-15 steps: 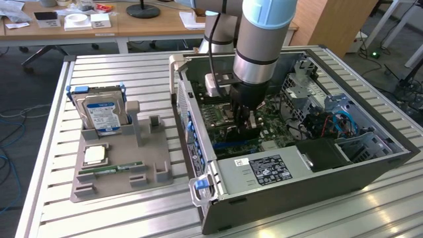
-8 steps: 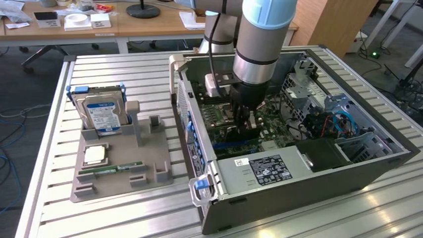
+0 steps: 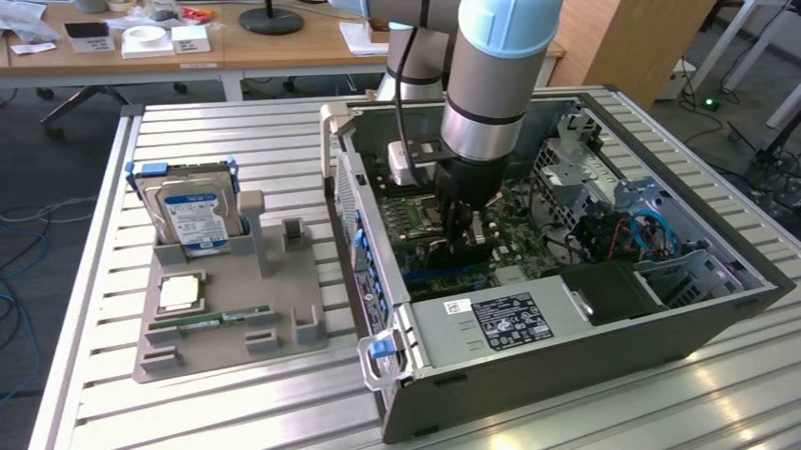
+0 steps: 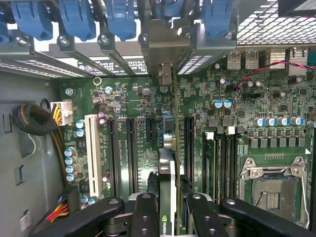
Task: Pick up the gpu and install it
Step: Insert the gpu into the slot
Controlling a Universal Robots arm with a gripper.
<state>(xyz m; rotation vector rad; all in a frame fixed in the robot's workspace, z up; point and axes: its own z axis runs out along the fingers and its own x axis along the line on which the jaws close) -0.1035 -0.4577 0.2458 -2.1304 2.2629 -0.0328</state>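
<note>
Our hand [image 4: 167, 211] clamps the gpu [image 4: 168, 168] edge-on, motherboard [image 4: 276, 98] just beyond it; we'd hold the card upright and press evenly.

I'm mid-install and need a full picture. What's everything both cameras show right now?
gpu: one, dark, edge-on between the gripper's fingers, by the motherboard's slots
motherboard: one, green, inside the case
computer case: one, dark grey, open, lying on the table
hard drive: one, silver with blue-white label, upright in the holder tray
processor chip: one, silvery, flat on the tray
memory stick: one, green, flat on the tray
holder tray: one, grey, at the exterior view's left of the case
table: one, slatted metal, under everything
gripper: one, black, shut on the gpu
arm: one, grey and light blue, reaching down into the case
</note>
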